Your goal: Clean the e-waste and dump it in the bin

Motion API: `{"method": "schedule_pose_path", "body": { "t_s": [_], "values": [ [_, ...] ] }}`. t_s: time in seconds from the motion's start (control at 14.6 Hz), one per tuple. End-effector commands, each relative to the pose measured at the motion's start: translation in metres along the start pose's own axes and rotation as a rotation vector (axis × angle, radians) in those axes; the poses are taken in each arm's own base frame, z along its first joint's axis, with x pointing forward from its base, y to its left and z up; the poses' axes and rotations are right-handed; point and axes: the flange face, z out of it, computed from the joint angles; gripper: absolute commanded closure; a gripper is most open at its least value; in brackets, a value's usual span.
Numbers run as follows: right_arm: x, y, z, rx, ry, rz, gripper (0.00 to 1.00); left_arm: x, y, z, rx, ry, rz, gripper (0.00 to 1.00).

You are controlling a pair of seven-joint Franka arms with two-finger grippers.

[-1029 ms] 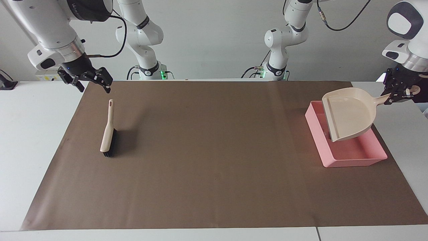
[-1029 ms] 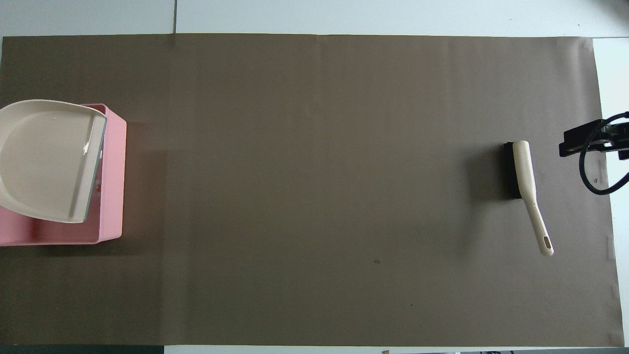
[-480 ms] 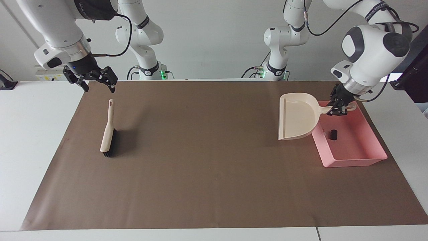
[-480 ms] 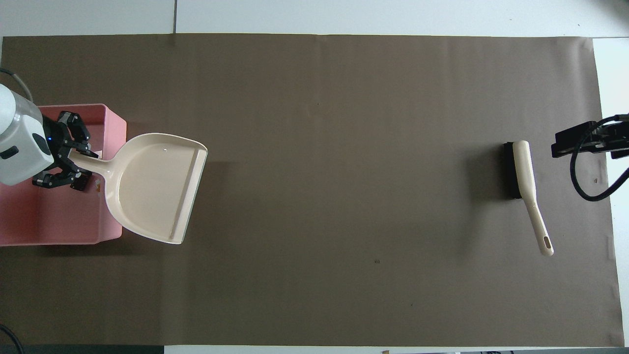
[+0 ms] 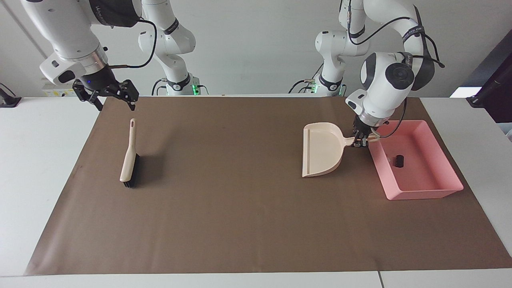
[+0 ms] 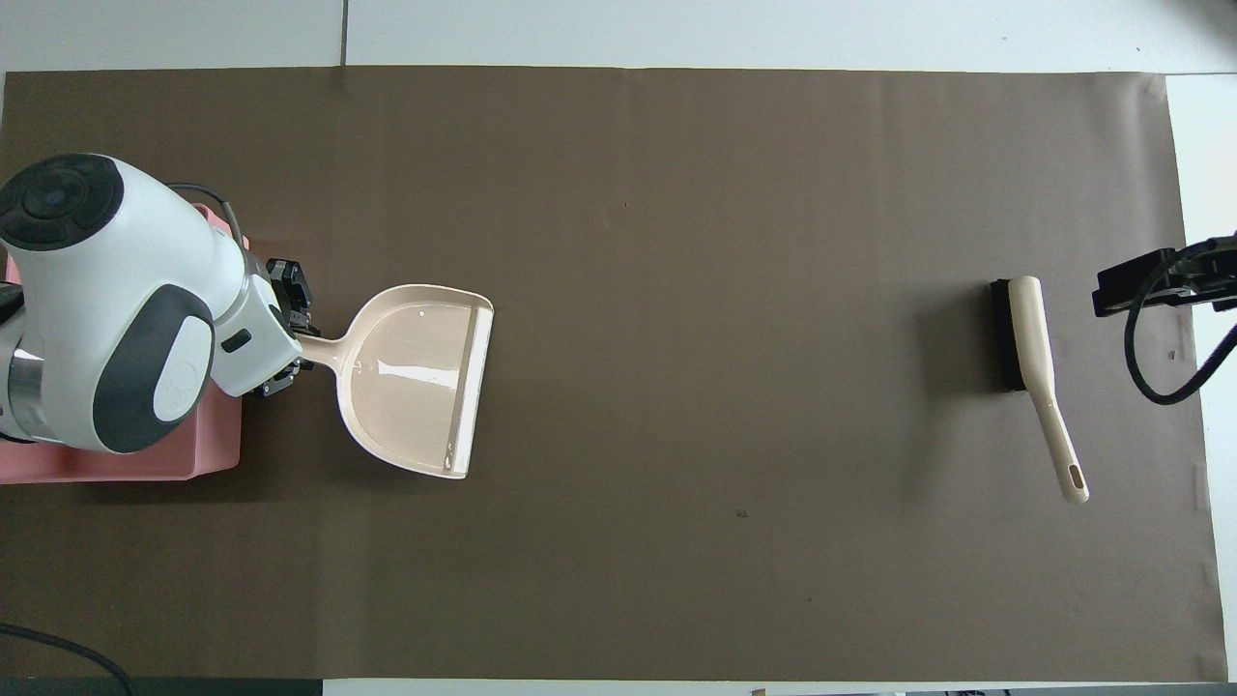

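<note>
The right hand [image 5: 114, 97] hangs over the edge of the brown mat [image 5: 240, 224] at the right arm's end of the surface, fingers spread wide and holding nothing; that arm waits. Beside it, toward the middle of the mat, lies the brush [image 5: 129, 154], bristles down on the mat, its handle pointing back toward the robots. At the left arm's end, the left hand [image 5: 359, 140] is closed on the handle of the beige dustpan [image 5: 321, 149], which is over the mat beside the pink bin [image 5: 418, 188] with its pan looking empty (whether it rests on the mat or is held clear of it, cannot tell). The bin stands at about the same depth, running a little farther out. Inside it a black block [image 5: 398, 160] of e-waste lies on the floor; a pale bit beside it may be the second piece, not sure. Judgement: dumping looks done, with only setting the dustpan down left. The e-waste pieces are small, light and rigid, likely to skid on smooth plastic, so sweeping suits them better than pinching. The dustpan is light, stiff plastic; the handle is the sensible place to hold it, as now.
</note>
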Motion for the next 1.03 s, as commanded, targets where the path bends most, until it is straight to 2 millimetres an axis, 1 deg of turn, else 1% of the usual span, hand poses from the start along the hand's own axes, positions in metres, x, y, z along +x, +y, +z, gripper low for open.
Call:
{"method": "schedule_pose_path", "body": {
  "t_s": [0.0,0.14,0.27,0.34,0.48,0.69,0.96],
  "values": [
    [-0.007,-0.002,0.000,0.032,-0.007,0.007,0.01,0.020,0.012,0.013,0.033,0.010,-0.048,1.00],
    [-0.007,-0.004,-0.006,0.050,-0.009,0.009,0.01,0.046,0.016,0.027,0.033,0.005,-0.070,1.00],
    [-0.006,-0.003,-0.006,0.049,-0.005,0.010,0.01,0.064,0.022,0.045,0.046,0.007,-0.110,1.00],
    [-0.006,-0.002,-0.004,0.046,-0.008,0.009,0.01,0.068,0.024,0.050,0.048,0.006,-0.140,1.00],
    [-0.007,-0.004,-0.004,0.041,-0.010,0.005,0.01,0.068,0.025,0.058,0.046,0.002,-0.142,1.00],
    [-0.010,0.000,-0.007,0.045,-0.007,0.014,0.01,0.067,0.020,0.080,0.048,-0.045,-0.112,1.00],
    [-0.010,0.000,-0.007,0.047,-0.007,0.013,0.01,0.066,0.021,0.081,0.043,-0.074,-0.095,0.98]
  ]
}}
